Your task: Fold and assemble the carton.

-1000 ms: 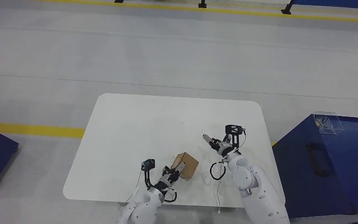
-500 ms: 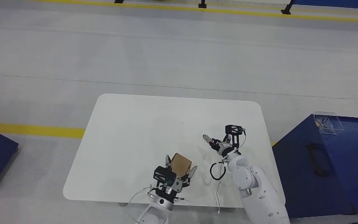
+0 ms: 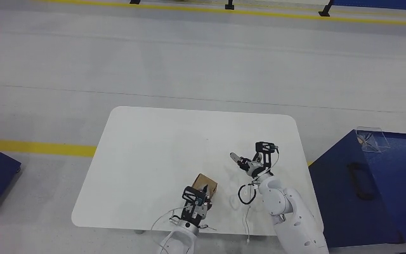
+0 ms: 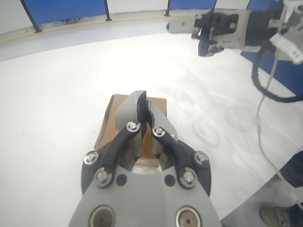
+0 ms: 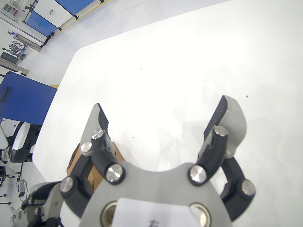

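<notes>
One carton [image 3: 207,181] lies directly beneath the left gripper [image 4: 144,99], pressed together, at lower centre; the right gripper [image 5: 162,102], spread, stands well apart rightward.

Bright, even light; table [image 5: 180,55] glares, shadows faint

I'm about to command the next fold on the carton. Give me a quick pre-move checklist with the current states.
1. Left end effector shut: ok, its fingers are together directly over the carton.
2. Left end effector actually pinching a flap: cannot tell, the fingers hide the contact.
3. Right end effector open: ok, jaws spread wide.
4. Right end effector clear of the carton: ok, it hangs over bare table, apart from the carton.
5. Carton fully on the table: ok, it lies close to the robot's side but inside the edge.
</notes>
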You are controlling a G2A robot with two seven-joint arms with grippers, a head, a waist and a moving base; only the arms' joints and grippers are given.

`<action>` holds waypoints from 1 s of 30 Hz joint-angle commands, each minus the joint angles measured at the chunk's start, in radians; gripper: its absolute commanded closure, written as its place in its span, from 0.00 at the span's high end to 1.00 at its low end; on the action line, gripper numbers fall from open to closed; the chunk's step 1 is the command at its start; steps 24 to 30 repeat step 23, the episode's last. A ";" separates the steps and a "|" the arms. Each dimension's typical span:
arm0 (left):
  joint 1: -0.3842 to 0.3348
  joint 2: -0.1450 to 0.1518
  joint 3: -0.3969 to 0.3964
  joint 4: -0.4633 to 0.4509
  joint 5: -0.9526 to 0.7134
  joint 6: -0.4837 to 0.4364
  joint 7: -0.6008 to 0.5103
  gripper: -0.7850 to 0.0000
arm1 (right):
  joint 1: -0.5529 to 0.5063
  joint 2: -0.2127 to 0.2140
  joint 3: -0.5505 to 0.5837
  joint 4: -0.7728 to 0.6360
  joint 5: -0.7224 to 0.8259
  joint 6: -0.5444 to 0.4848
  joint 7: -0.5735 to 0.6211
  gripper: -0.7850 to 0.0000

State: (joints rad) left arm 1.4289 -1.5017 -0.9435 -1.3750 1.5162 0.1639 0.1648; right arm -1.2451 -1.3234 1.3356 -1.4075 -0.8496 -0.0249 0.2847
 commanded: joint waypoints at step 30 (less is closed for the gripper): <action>0.003 -0.006 -0.014 -0.002 -0.056 0.012 0.108 0.00 | 0.000 0.000 0.000 0.000 0.000 0.000 0.000 1.00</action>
